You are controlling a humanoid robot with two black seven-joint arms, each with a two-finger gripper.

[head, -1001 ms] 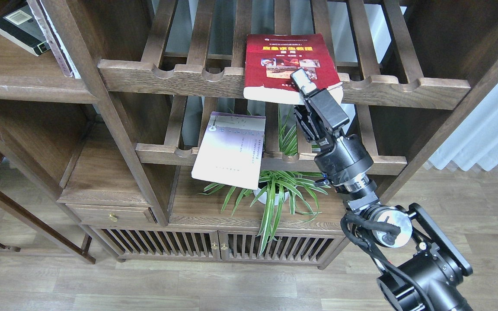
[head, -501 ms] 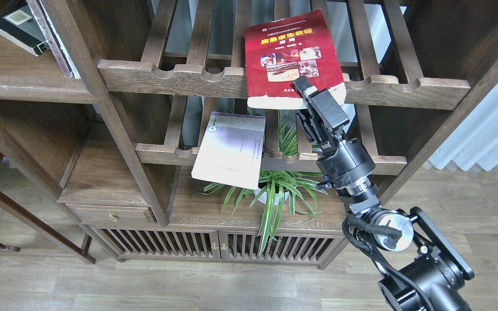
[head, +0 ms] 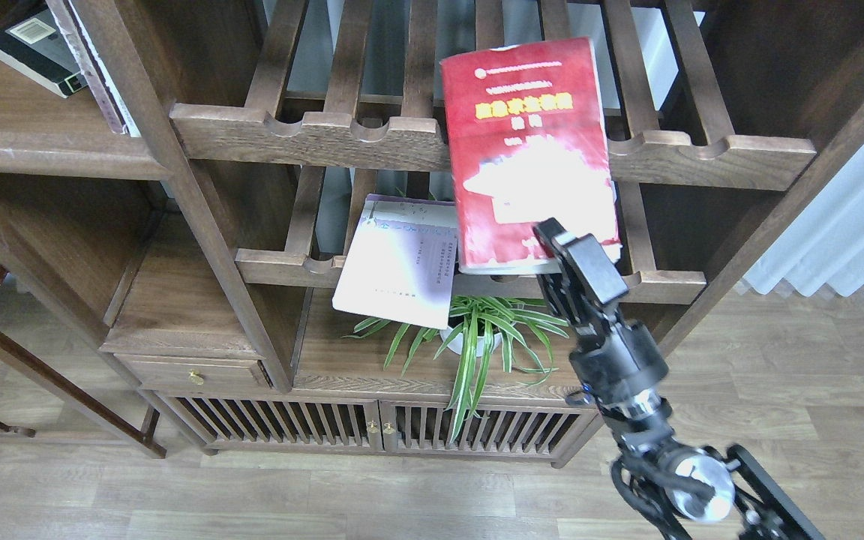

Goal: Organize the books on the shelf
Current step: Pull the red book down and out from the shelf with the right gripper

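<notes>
One right gripper (head: pixel 552 244) clamps red book (head: pixel 529 150) bottom edge.

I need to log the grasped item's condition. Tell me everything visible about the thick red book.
The thick red paperback book has a yellow title and a glare-washed photo patch on its cover, with pale page edges at the bottom. It is upright, slightly tilted, in front of the slatted dark wooden racks. The right claw grips its lower edge from below.

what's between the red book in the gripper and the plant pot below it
In the head view, the lower slatted rack's scalloped front rail crosses between the thick red book and the white plant pot.
</notes>
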